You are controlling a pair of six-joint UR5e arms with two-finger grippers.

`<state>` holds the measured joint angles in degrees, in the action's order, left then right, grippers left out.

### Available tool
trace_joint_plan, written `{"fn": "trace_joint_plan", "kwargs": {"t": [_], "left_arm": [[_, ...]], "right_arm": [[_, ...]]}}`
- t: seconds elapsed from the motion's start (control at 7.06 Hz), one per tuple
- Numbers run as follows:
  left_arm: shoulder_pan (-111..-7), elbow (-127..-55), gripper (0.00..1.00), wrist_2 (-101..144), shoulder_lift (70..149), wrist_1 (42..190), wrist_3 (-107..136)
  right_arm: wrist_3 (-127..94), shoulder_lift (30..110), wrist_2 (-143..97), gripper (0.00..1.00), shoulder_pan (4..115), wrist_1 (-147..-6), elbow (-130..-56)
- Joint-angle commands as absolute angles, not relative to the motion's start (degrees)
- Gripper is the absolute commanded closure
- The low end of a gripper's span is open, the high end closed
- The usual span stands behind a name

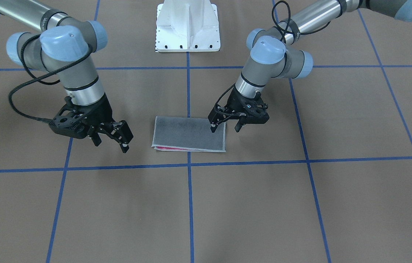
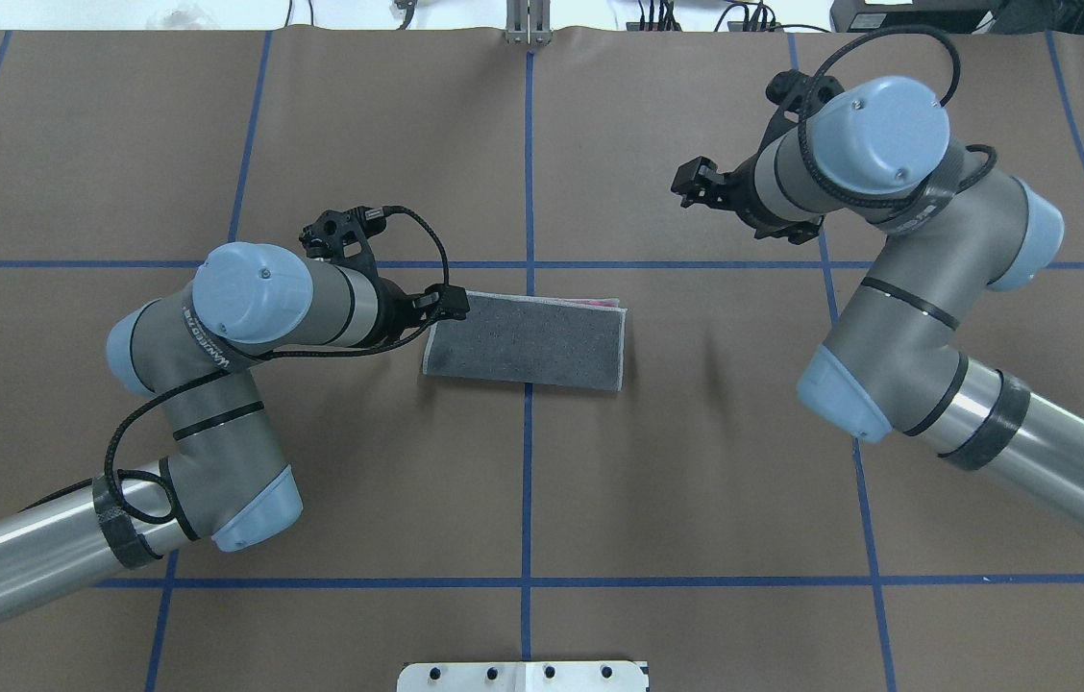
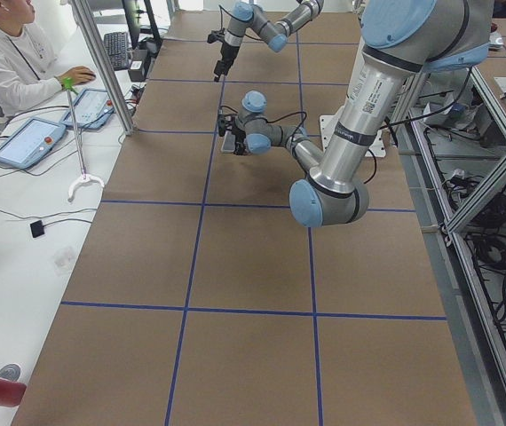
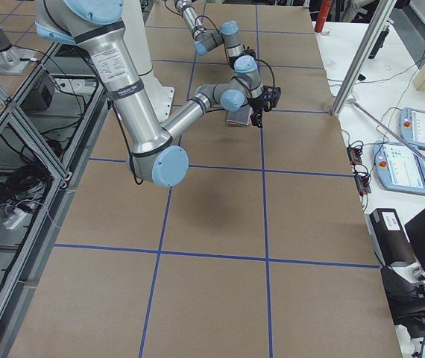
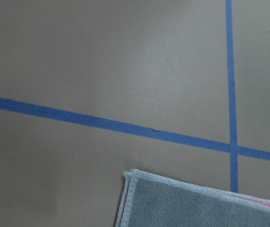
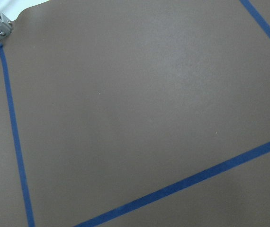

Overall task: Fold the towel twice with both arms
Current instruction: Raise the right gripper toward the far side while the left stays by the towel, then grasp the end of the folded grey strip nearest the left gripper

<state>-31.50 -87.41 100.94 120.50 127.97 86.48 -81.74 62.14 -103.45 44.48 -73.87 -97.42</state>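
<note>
The towel (image 1: pixel 189 133) lies flat on the table, folded into a rectangle with the grey face up and a pink strip showing along one long edge (image 2: pixel 528 338). My left gripper (image 1: pixel 225 128) is open at the towel's short end. One finger stands over the towel's corner and the other is off the cloth, with nothing between them. The left wrist view shows only a corner of the towel (image 5: pixel 196 208). My right gripper (image 1: pixel 113 143) hangs open and empty above bare table, well clear of the towel's other end (image 2: pixel 691 183).
Blue tape lines (image 1: pixel 188 91) cross the brown table in a grid. The white bolted pedestal (image 1: pixel 187 29) stands at the robot's side. Beyond the far edge, a person (image 3: pixel 4 53) sits at a desk with tablets.
</note>
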Motion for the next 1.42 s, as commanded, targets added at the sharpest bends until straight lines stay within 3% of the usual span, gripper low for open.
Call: {"fn": "trace_joint_plan", "kwargs": {"t": [0.0,0.28,0.43,1.28], "left_arm": [[-30.4,-87.4,0.15,101.5,119.5,129.6,90.6],[-28.7,-87.5,0.42,101.3,119.5,129.7,92.9],[-28.4,-87.5,0.46,101.3,119.4,129.7,92.9],[-27.9,-88.9,0.46,101.6,117.6,129.7,92.5]], "right_arm": [[-77.3,63.5,-106.0,0.01,47.5,-73.8,-97.4],[-77.3,63.5,-106.0,0.01,47.7,-73.8,-97.5],[-77.3,63.5,-105.9,0.01,47.8,-73.7,-97.6],[-77.4,63.8,-105.9,0.01,47.7,-73.2,-97.8]]}}
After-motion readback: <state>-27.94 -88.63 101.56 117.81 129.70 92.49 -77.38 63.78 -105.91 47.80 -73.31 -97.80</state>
